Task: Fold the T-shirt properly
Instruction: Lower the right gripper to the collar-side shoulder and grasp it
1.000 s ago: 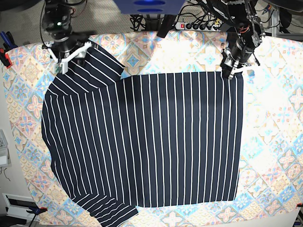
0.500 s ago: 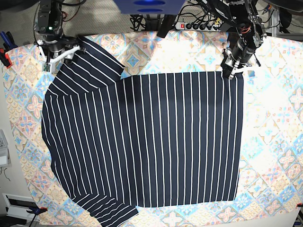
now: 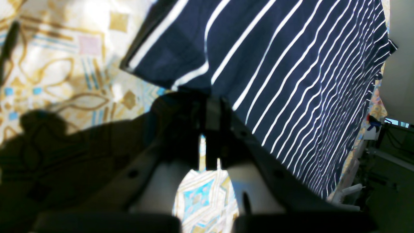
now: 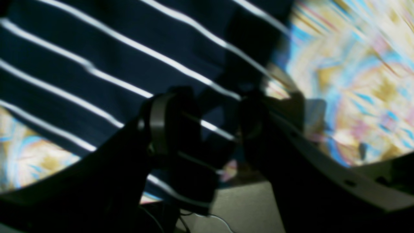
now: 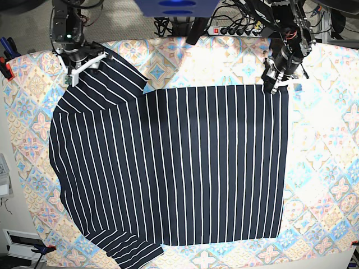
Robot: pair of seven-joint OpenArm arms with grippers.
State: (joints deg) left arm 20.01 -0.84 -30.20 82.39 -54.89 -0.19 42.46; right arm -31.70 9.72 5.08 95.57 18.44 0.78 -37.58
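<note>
Covering most of the patterned tablecloth [image 5: 328,140], the striped T-shirt [image 5: 179,168] lies spread flat, one sleeve at the near edge. The left gripper [image 5: 276,85] sits at the shirt's far corner with its jaws pressed together on the hem there. The right gripper [image 5: 84,64] holds its jaws apart around the far sleeve's edge.

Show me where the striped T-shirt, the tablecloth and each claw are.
T-shirt [image 5: 179,168], base view, middle of its body.
Tablecloth [image 5: 331,168], base view, bare patterned part.
Left claw [image 5: 276,85], base view, tips at shirt corner.
Right claw [image 5: 84,67], base view, white fingers at sleeve.
</note>
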